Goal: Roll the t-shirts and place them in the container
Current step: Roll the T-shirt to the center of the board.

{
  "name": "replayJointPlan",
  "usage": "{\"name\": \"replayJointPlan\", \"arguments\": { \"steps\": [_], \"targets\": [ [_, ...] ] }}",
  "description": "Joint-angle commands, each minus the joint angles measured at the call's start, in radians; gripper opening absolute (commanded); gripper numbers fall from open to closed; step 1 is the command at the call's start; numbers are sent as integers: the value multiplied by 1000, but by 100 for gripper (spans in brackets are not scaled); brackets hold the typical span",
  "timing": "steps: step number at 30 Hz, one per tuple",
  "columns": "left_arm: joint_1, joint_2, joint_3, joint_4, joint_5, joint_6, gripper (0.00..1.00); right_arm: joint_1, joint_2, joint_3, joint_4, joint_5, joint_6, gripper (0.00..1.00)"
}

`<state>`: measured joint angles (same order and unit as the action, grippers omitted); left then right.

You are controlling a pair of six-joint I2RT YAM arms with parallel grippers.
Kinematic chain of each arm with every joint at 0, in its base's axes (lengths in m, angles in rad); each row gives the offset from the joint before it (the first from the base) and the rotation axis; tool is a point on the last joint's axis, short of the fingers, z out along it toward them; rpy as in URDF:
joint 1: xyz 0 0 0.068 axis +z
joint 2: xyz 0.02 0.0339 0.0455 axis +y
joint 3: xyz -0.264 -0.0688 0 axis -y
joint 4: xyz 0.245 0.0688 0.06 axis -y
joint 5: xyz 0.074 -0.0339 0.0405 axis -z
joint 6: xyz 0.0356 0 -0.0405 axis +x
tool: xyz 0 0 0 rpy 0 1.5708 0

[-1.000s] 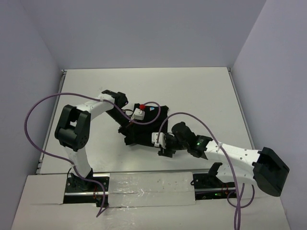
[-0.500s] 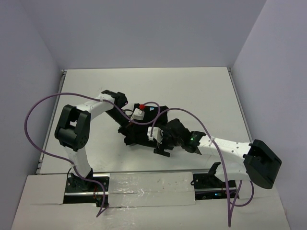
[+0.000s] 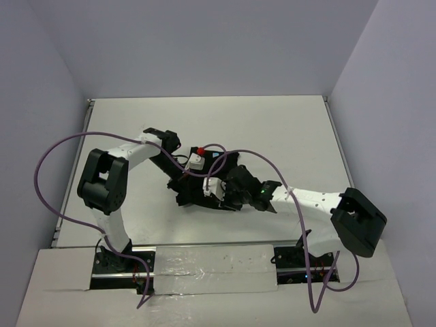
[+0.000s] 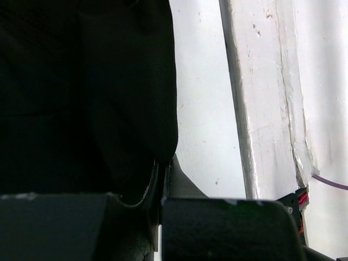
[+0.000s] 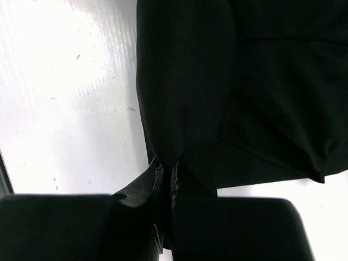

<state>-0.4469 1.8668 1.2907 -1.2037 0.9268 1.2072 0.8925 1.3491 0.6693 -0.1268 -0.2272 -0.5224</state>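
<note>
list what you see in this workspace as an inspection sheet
surface: white table, faint specks
job's things: one black t-shirt, bunched mid-table under both arms
clutter: nothing seen
end effectors: left end effector shut on the t-shirt edge; right end effector shut on a fold
cables: purple cable loops wide off the left arm; second purple cable runs along the right arm
surroundings: plain walls on three sides; taped strip at the near edge
</note>
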Motion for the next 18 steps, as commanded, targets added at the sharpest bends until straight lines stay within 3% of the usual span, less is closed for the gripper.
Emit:
{"name": "replayJointPlan", "arguments": {
  "steps": [1, 4, 5, 8, 13, 18],
  "targets": [
    [4, -3, -2, 15, 38, -4, 0, -7, -1, 49, -37, -23, 10, 0],
    [19, -4, -20, 32, 29, -31, 0, -72, -47, 50, -62, -96, 32, 0],
    [23, -1, -24, 41, 32, -50, 0, -101, -54, 52, -66, -183, 38, 0],
    [31, 15, -22, 71, 43, -98, 6, -190, -36, 79, -106, -285, 36, 0],
    [33, 49, 5, 158, -9, -190, 11, -224, 198, 264, -287, -301, -17, 0],
    [34, 61, -17, 228, -94, -227, 19, -242, 298, 345, -353, -281, -41, 1]
  ]
}}
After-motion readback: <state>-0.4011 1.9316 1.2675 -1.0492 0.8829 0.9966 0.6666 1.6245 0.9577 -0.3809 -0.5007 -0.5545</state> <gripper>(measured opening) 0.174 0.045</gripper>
